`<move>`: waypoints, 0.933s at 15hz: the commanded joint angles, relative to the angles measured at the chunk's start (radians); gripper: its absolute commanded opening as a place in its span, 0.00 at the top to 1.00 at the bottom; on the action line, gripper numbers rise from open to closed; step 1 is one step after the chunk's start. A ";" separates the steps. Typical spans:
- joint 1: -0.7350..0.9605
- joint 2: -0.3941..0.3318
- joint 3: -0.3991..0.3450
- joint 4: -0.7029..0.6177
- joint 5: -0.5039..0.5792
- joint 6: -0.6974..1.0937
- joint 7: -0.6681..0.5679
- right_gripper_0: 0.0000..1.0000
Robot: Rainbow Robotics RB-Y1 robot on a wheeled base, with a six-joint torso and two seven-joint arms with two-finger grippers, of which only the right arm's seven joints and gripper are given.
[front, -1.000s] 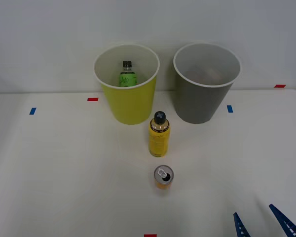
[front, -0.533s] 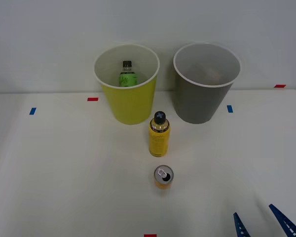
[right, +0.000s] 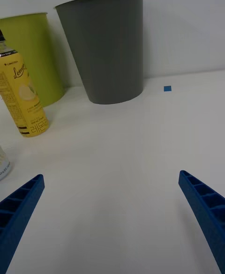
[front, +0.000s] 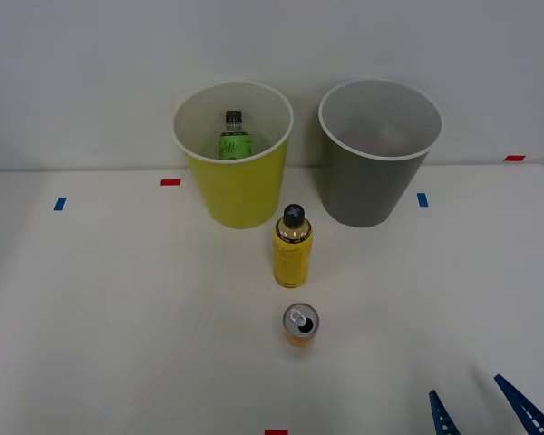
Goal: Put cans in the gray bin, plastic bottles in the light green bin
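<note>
Standing upright on the white surface [front: 118,317], the orange can [front: 300,325] and yellow bottle [front: 292,246] wait before the light green bin [front: 233,190], already holding a green-labelled bottle [front: 235,138], and the gray bin [front: 374,186]; the right gripper [front: 485,408] hovers nearby, fingers spread and empty, presumably ready to reach.

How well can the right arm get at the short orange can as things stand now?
Probably well. The right gripper hangs open near the table's near edge, and only bare table lies between it and the can. The yellow bottle stands behind the can, out of the way.
</note>
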 commanded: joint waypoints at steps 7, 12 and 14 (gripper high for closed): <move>0.000 0.000 0.000 0.000 0.000 0.000 0.000 0.00; 0.000 0.000 0.000 0.000 0.000 0.000 0.000 0.00; 0.000 0.000 0.000 0.000 0.000 0.000 0.000 0.00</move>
